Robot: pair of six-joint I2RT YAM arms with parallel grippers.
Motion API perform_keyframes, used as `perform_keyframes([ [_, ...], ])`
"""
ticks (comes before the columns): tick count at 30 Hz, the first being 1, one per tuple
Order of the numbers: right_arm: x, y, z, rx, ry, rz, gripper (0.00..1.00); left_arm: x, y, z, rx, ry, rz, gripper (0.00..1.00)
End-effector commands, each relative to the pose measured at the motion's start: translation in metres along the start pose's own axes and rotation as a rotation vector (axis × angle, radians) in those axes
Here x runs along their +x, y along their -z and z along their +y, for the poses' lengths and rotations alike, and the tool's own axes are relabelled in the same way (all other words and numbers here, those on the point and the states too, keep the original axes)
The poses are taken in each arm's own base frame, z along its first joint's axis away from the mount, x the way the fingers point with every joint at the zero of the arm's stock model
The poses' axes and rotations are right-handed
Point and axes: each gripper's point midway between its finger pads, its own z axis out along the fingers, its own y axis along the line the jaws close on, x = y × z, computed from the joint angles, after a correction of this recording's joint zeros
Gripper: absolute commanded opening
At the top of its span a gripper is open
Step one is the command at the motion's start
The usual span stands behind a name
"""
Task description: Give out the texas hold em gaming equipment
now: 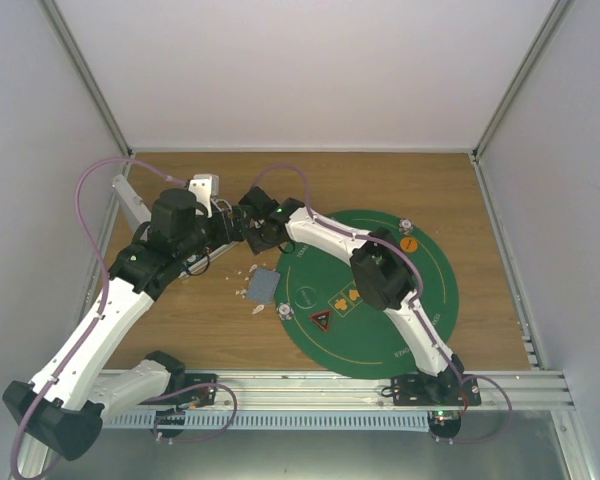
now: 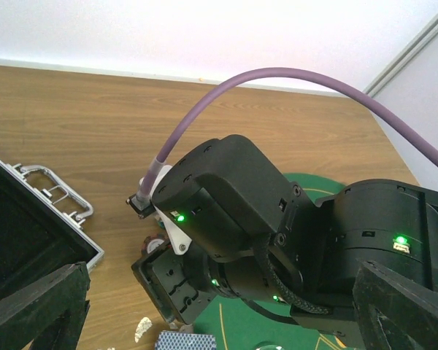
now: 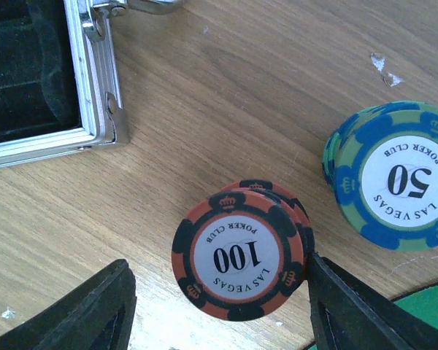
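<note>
**Orange 100 chips sit inside the right end effector's gap, crowding its right-hand finger**

At the left of the overhead view, the left end effector (image 2: 220,271) is spread wide and pinches nothing. Its wrist view is mostly filled by the right arm's wrist. The open silver case (image 2: 36,219) shows at the left edge, and the grey-blue card deck (image 2: 186,340) just shows at the bottom edge. This arm is the farther one from the chips.

The right wrist view, read left to right, goes as follows. A corner of the case lies in the upper left of the frame. Below it, in the lower left, is one dark finger (image 3: 95,313) of the right end effector (image 3: 220,266), well apart from anything. The orange 100 chips (image 3: 237,259) are at lower centre, at least two stacked flat, face up, and seemingly resting on the wooden surface (image 3: 226,95). The opposite finger touches or sits just beside their right rim.

So the jaws are spread around the stack without pinching it, and the stack is off-centre in the gap. The stack's axis is upright, pointing toward the camera, so the fingers would close across its round edge.

The blue 50 chips (image 3: 390,175) stand apart to the right of that finger. A sliver of the green mat (image 3: 427,317) shows in the lower right corner.

In my judgement, closing now would let the near finger push the stack sideways before it grips.
</note>
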Motion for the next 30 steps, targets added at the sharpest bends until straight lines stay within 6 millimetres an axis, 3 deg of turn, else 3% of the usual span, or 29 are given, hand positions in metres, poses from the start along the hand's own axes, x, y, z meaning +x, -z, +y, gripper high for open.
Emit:
perform_keyframes([
  [1,0.002,-0.005,0.001,0.017,0.019,0.014,0.64,-0.010,0.005,-0.001,0.006,0.006,-0.050,0.99],
  [30,0.004,-0.017,-0.007,0.069,0.033,0.032,0.59,-0.008,0.001,0.001,0.001,0.006,-0.043,0.99],
])
